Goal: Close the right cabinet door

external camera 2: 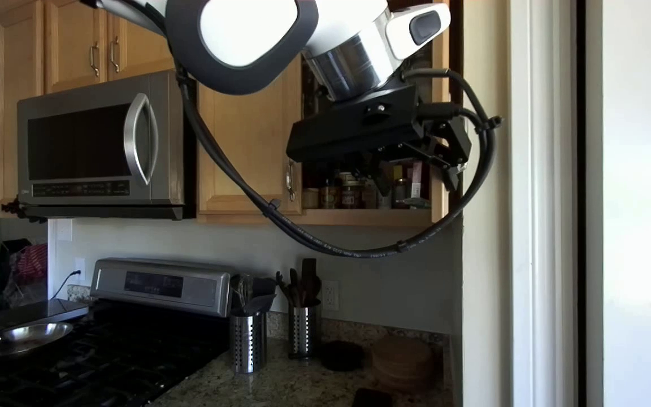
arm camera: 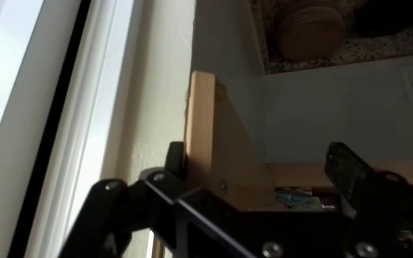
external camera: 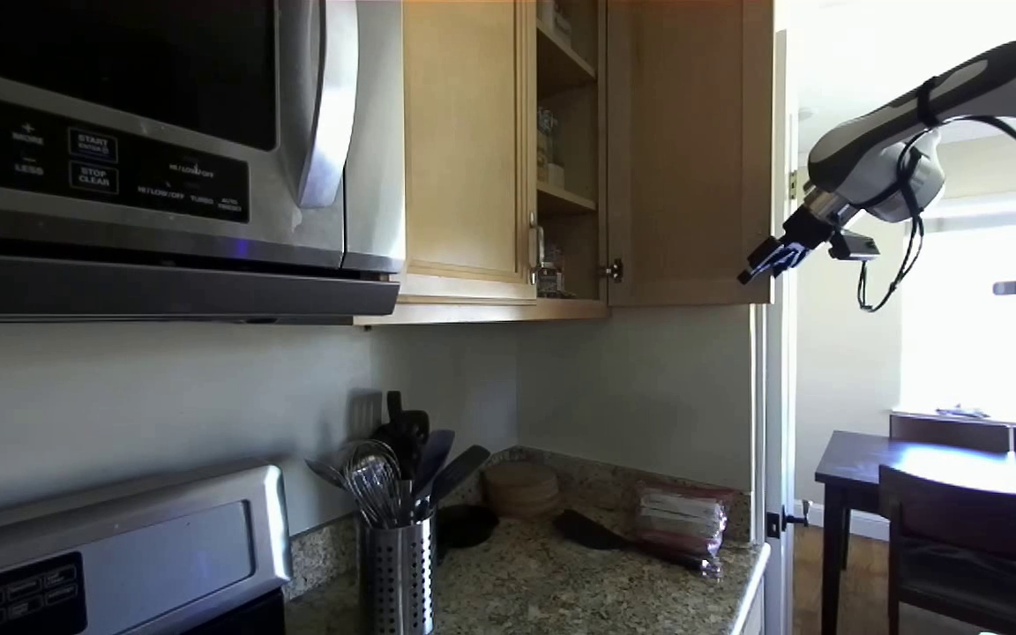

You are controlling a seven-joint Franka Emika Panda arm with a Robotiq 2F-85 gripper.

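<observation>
- Right cabinet door (external camera: 689, 150): it stands swung wide open, upper right of centre in an exterior view; in the wrist view its narrow edge rises through the middle of the frame.
- The gripper (arm camera: 256, 157) has its fingers (arm camera: 344, 165) spread well apart. The door's edge lies between them, just beside the finger nearer the left of the frame; whether they touch cannot be told.
- The Franka arm (external camera: 870, 163) reaches in from the upper right; in an exterior view a looped black cable (external camera 2: 354, 252) hangs below it.
- Jars (external camera 2: 351, 195) stand low inside the open cabinet (external camera 2: 368, 217), right of centre.
- The left cabinet door (external camera: 468, 141) is shut, upper centre, with a vertical bar handle (external camera 2: 290, 180).
- A steel microwave (external camera: 173, 141) fills the upper left.
- On the granite countertop (external camera: 552, 582), lower centre, a perforated steel utensil holder (external camera: 398, 569) carries a whisk (external camera: 373, 483) and spatulas (external camera: 462, 472).
- A frying pan (external camera 2: 31, 337) sits on the black cooktop (external camera 2: 127, 345), lower left.
- A dark dining table (external camera: 852, 459) and chairs (external camera: 971, 503) occupy the lower right.
</observation>
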